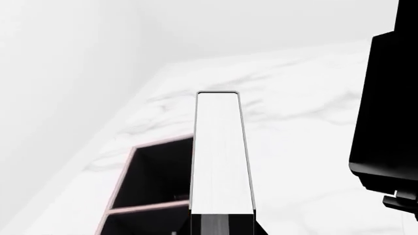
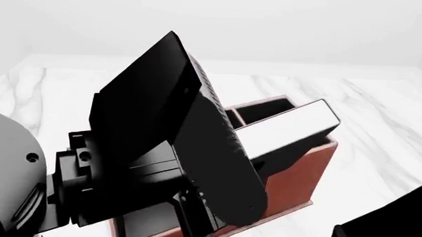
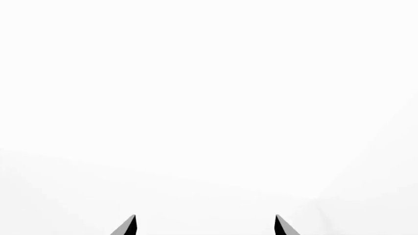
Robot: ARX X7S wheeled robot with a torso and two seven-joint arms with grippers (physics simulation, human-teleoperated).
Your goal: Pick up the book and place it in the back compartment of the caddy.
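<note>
Overhead, black-covered book [image 2: 284, 130], white-edged

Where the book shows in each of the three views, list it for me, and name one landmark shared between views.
Left wrist view: the book stands at centre, white page edges facing the camera, running up from the bottom edge.
Head view: it lies tilted right of centre over the caddy, partly hidden behind the left arm.
Right wrist view: not in it; only white background and two dark end effector tips.
Shared landmark: the caddy's pink-rimmed black cells, seen in the left wrist and head views.
</note>
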